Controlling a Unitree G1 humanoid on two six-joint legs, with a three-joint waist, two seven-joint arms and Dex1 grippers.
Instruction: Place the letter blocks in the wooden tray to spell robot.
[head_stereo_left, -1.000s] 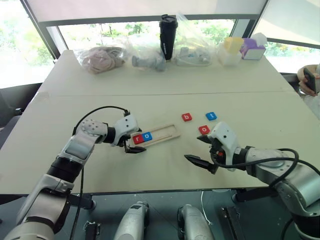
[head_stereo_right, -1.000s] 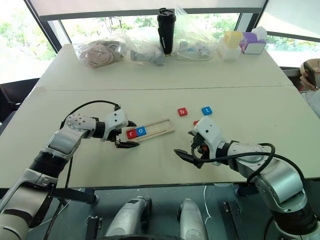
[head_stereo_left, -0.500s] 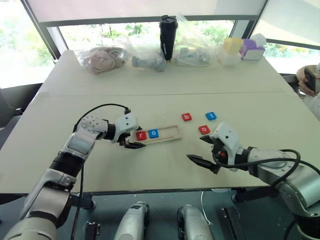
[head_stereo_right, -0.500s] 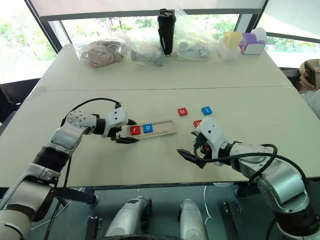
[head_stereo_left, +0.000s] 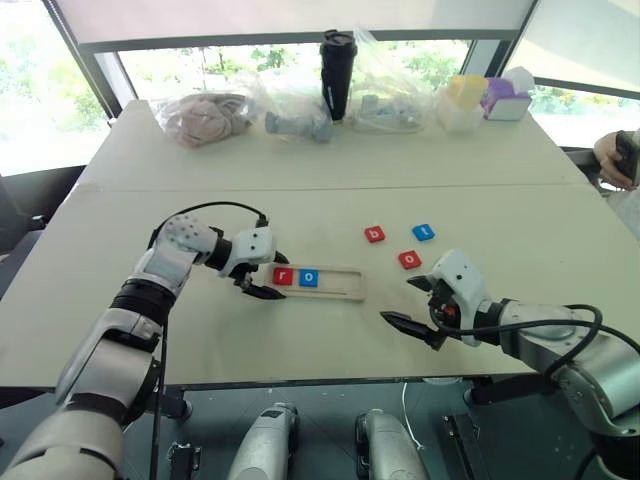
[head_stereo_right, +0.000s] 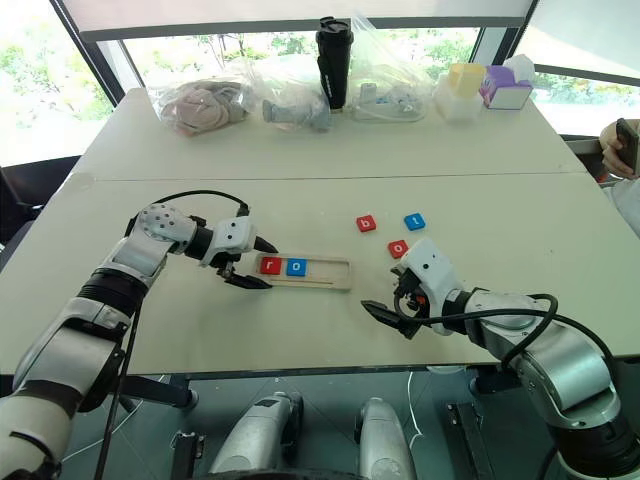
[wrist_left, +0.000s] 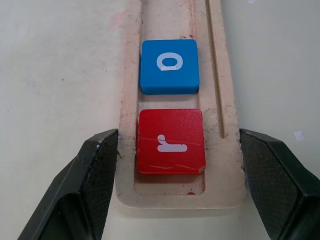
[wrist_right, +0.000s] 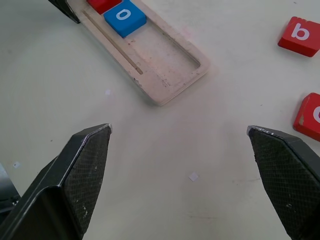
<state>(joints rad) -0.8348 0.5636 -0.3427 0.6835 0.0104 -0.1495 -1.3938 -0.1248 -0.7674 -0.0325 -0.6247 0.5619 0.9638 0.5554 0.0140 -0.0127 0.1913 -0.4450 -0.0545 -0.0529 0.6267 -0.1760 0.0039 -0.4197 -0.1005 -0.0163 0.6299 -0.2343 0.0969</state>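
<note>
Wooden tray (head_stereo_left: 322, 282) straddled at its left end by the left gripper (wrist_left: 177, 197)

Nearest, the right gripper (head_stereo_left: 418, 305) is held wide open above bare table (head_stereo_left: 300, 340); the tray end is flanked on both sides, red r (wrist_left: 170, 141) and blue o (wrist_left: 169, 66) seated inside; beyond lie loose red o (head_stereo_left: 409, 260), red b (head_stereo_left: 374, 234), blue t (head_stereo_left: 422, 232)

Pale table (head_stereo_left: 330, 175) with wooden tray (head_stereo_left: 340, 291), three loose letter blocks (head_stereo_left: 374, 234), bags (head_stereo_left: 205, 117), black tumbler (head_stereo_left: 336, 60)
</note>
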